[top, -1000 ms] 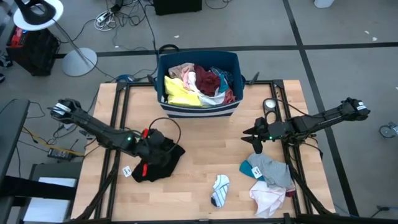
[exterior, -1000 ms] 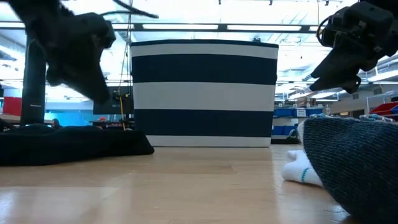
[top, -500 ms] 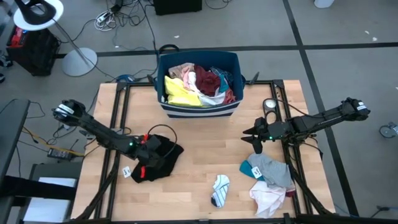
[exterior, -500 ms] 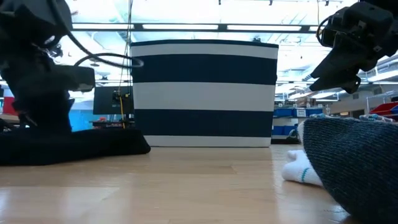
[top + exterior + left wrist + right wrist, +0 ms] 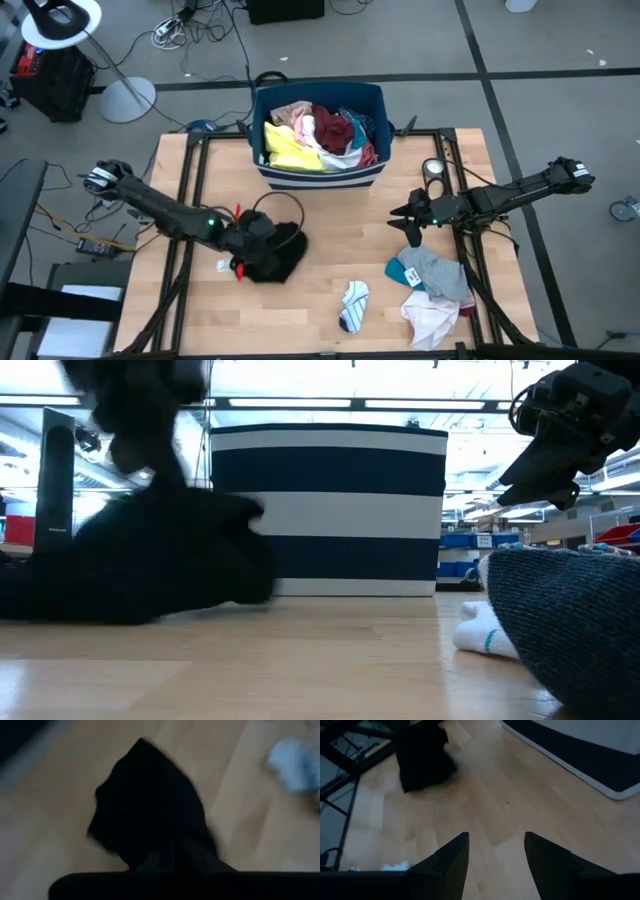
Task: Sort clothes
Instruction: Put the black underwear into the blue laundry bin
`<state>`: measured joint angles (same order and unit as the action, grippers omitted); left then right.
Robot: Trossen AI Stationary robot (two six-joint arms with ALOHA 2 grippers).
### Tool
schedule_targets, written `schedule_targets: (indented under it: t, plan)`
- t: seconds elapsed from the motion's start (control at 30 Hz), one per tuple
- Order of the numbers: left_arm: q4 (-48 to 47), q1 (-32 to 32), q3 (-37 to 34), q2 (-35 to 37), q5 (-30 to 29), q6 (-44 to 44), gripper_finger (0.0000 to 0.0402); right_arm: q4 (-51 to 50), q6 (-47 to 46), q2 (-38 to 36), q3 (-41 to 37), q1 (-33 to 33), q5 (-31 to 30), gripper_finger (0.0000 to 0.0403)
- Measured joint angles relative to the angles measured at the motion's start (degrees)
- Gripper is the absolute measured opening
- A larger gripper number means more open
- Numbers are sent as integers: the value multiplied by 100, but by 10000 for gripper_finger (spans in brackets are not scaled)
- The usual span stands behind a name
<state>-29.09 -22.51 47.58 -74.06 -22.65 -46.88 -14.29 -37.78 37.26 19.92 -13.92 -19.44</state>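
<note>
Table (image 5: 330, 215) of pale wood carries everything we record here. At its far edge sits the navy bin with white stripes (image 5: 320, 176), filled with mixed clothes (image 5: 318, 132); we make out a yellow piece (image 5: 290, 150), a maroon one and a teal one among them. Near the right front corner we see a pile made of a grey garment (image 5: 440, 272), a teal item half under it and a pale pink-white one (image 5: 432, 315) in front. A white sock with a dark band (image 5: 352, 305) lies alone near the front edge, between that pile and the black garment (image 5: 272, 252).

Left gripper (image 5: 250, 238) is closed on the black garment, which is bunched up on the table left of centre, in front of the bin; the left wrist view shows the dark cloth hanging from the shut fingers above the wood. Right gripper (image 5: 412, 228) hovers right of centre, behind the grey pile, with its jaws about half open and nothing between them. A small white tag (image 5: 223, 265) lies just beside the black garment.
</note>
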Motion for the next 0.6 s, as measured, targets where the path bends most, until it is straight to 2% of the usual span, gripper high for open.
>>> schedule_targets:
  t: [0.13,0.3,0.43,0.6]
  plan:
    - [-740,242,1136,13,-205,830,1,49,40,30,0,-2,0,192]
    - [-913,653,2431,13,-485,2417,1,114,51,90,0,3,0,192]
    - [-897,1229,3445,13,-585,3661,1,112,51,103,0,13,-35,192]
    - [-598,2210,4451,14,-625,4775,0,135,182,104,0,24,-43,192]
